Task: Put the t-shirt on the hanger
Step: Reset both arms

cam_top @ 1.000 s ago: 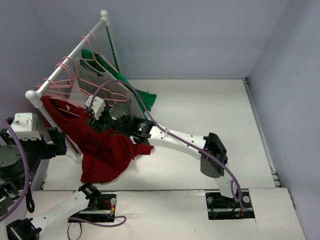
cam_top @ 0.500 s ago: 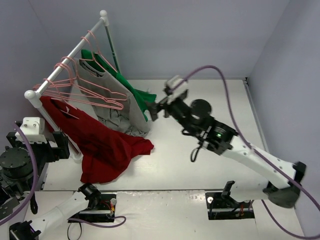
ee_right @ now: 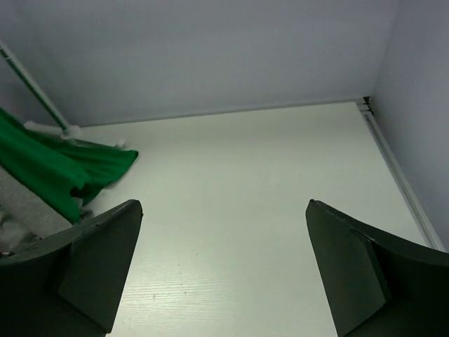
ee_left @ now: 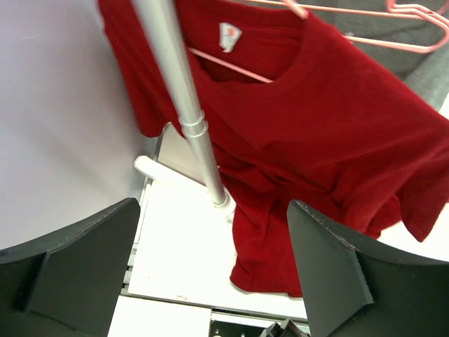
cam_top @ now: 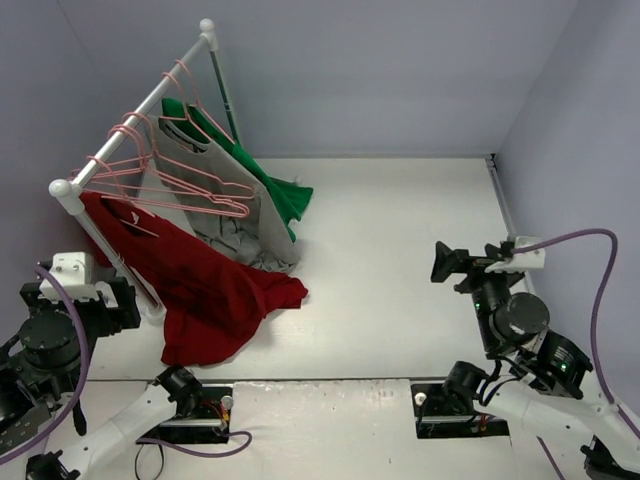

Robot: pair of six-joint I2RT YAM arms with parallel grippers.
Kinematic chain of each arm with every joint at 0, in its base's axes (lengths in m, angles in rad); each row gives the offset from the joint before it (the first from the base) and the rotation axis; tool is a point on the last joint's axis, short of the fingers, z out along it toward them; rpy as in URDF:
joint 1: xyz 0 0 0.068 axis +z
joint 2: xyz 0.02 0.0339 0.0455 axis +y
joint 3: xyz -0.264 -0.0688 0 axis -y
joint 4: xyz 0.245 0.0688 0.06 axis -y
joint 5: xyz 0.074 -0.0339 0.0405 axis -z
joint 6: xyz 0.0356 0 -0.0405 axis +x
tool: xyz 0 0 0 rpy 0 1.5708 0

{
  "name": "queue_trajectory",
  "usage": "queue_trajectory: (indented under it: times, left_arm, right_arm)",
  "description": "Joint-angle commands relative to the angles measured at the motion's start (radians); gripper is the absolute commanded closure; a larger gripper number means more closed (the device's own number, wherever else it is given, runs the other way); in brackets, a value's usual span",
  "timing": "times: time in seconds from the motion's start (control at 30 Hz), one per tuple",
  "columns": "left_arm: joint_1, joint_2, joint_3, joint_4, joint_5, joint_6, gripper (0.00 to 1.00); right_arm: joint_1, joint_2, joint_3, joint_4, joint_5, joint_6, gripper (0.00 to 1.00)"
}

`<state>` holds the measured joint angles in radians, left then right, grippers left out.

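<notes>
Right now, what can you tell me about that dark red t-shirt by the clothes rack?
The t-shirt is plain dark red cloth, soft and creased, with a round collar, short sleeves and a white label inside the neck. A thin pink wire hanger sits inside its neck opening. It hangs slanted below the near end of the rail, beside the upright pole. Its lower part lies bunched on the white table.

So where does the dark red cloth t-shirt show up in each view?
Top external: dark red cloth t-shirt, left, hanging at the near end of the silver metal clothes rack.
Left wrist: fills the upper right, behind the rack's upright.
Right wrist: not in it.
Shared landmark: that rack's poles.
</notes>
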<state>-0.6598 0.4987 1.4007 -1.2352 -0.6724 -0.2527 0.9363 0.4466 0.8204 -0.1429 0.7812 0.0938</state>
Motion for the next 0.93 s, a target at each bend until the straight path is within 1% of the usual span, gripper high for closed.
queue_trajectory:
  times: [0.0,0.17,0.47,0.7,0.9]
  left_arm:
    - [0.0,-0.022,-0.013,0.044,-0.089,-0.034,0.18]
    - [-0.013,-0.029,-0.028,0.042,-0.122,-0.039,0.18]
    - [-0.021,-0.027,-0.024,0.037,-0.13,-0.052,0.18]
    - [-0.024,-0.007,-0.016,0.036,-0.13,-0.039,0.18]
    - [-0.035,-0.005,-0.009,0.036,-0.142,-0.036,0.18]
  right_arm:
    - [0.002,-0.019,-0.013,-0.045,0.151,0.072,0.0]
    - [0.002,0.016,0.013,-0.049,0.206,0.092,0.0]
    - [0.002,0.085,0.072,-0.049,0.213,0.093,0.0]
    - [0.002,0.11,0.082,-0.049,0.174,0.121,0.0]
    - [0.002,0.166,0.113,-0.042,0.145,0.106,0.0]
